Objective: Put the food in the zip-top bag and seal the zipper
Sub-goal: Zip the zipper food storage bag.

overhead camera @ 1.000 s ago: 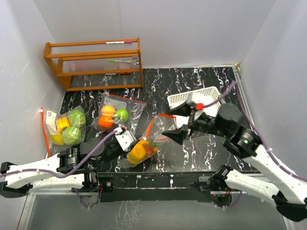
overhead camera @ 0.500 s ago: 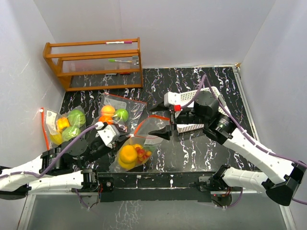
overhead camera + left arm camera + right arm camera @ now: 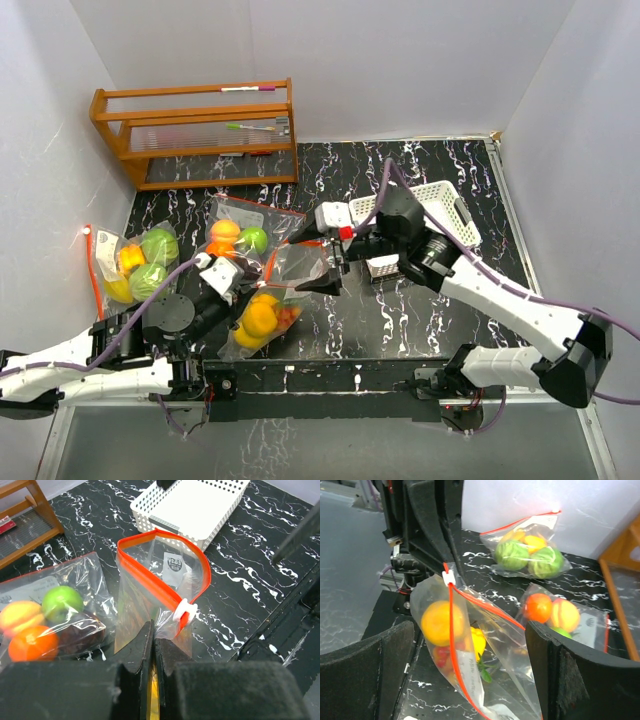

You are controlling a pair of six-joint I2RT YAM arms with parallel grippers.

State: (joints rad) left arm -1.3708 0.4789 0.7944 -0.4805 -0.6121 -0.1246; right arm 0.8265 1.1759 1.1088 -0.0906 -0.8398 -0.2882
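- The small shiny toy food, an orange ball, a yellow piece and little red bits, is inside the clear plastic zip-top bag. That part of the job looks done.
- The bag hangs from the left pincer above the black marbled tabletop, at about 7 o'clock in the top view.
- The orange-red zipper gapes open in a loop. The small white slider sits at one end, so the bag is not yet sealed.
- The left pincer is clenched on the bag's clear edge, just beside the slider.
- The right pincer is spread wide, with one finger on each side of the bag's top. It grips nothing.
- I think the only step left is to pull the slider along the zipper.
- A second clear bag of green and yellow toy fruit lies at 9 o'clock.
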